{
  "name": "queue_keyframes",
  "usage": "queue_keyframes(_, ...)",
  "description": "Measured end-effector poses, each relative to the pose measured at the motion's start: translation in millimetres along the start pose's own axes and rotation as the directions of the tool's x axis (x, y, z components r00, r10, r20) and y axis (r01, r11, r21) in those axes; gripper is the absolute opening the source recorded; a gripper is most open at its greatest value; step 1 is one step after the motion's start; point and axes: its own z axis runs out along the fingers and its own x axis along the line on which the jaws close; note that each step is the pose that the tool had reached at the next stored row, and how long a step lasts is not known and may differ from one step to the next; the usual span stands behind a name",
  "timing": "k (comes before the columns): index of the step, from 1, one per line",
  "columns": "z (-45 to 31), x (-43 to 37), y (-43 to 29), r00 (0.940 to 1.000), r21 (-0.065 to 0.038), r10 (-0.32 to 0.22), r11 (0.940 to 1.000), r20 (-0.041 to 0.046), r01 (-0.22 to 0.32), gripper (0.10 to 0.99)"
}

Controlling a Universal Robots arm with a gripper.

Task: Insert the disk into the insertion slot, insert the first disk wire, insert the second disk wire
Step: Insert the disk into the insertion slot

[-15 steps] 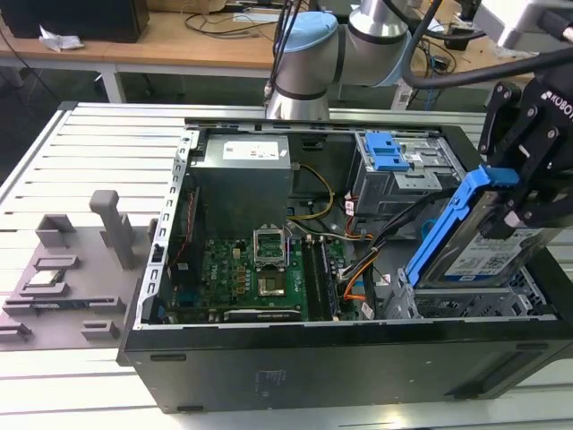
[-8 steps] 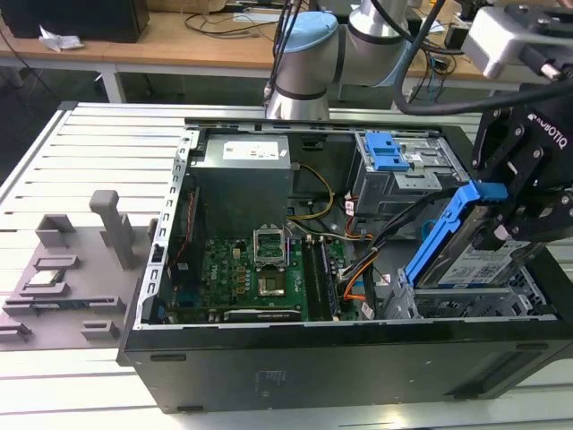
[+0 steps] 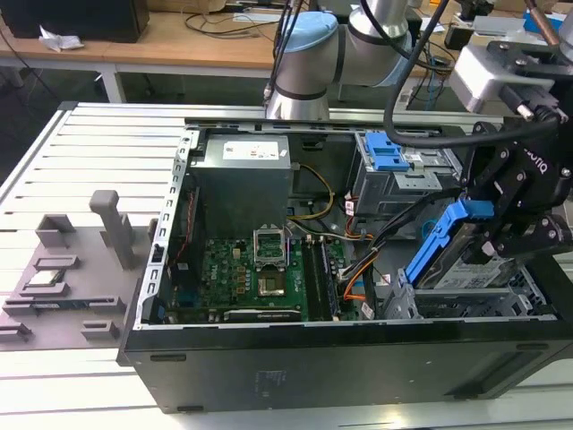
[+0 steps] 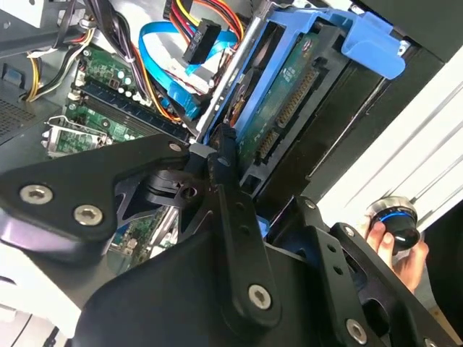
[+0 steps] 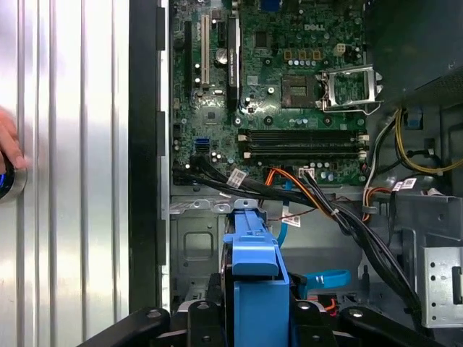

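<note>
The disk (image 3: 445, 258), in its blue frame, is hanging tilted at the end of the computer case (image 3: 295, 358) on the exterior view's right, just above the insertion slot (image 3: 466, 305). The gripper (image 3: 483, 237) is reaching in over it, and the jaws are clamping shut on the disk's frame.

The first disk wire (image 4: 201, 40), red, orange and black with a flat black plug, and the second disk wire (image 4: 155, 36), a flat light-blue cable, are both lying loose near the disk's connector edge, neither plugged into it.

We are judging the tilt to be the main danger. A corner of the frame could be catching on the slot's metal rim and jamming, or twisting the disk in the jaws. The loose wires are sitting close enough that one could be getting pinched between disk and slot.

We are struggling with a few things here. The gripper and the disk are covering the slot's mouth, so we cannot tell whether the disk is touching it or hanging clear. A hand (image 4: 394, 242) is resting on a round knob at the edge of the worktop (image 3: 89, 152), mostly cut off.
</note>
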Motion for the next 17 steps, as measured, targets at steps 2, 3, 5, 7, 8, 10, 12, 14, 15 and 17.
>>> queue_keyframes(2,0.1,0.0,0.0,1.0,0.0,0.0,1.0,-0.0002,0.0,0.365)
queue_keyframes(3,0.2,0.0,0.0,1.0,0.0,0.0,1.0,-0.0001,0.0,0.365)
queue_keyframes(5,0.2,0.1,0.0,1.0,0.0,0.0,1.0,-0.0003,0.0,0.373)
queue_keyframes(7,0.4,0.0,0.0,1.0,0.0,0.0,1.0,0.0,0.0,0.439)
queue_keyframes(8,0.4,0.0,0.0,1.0,0.0,0.0,1.0,0.0001,0.0,0.439)
queue_keyframes(10,0.5,0.0,0.0,1.0,0.0,0.0,1.0,0.0,0.0,0.357)
queue_keyframes(12,0.6,0.0,0.0,1.0,0.0,0.0,1.0,0.0,0.0,0.231)
queue_keyframes(14,0.6,0.0,0.0,1.0,0.0,0.0,1.0,0.0,0.0,0.114)
queue_keyframes(15,0.7,0.0,0.0,1.0,0.0,0.0,1.0,0.0,0.0,0.106)
queue_keyframes(17,0.7,0.0,0.0,1.0,0.0,0.0,1.0,0.0,0.0,0.106)
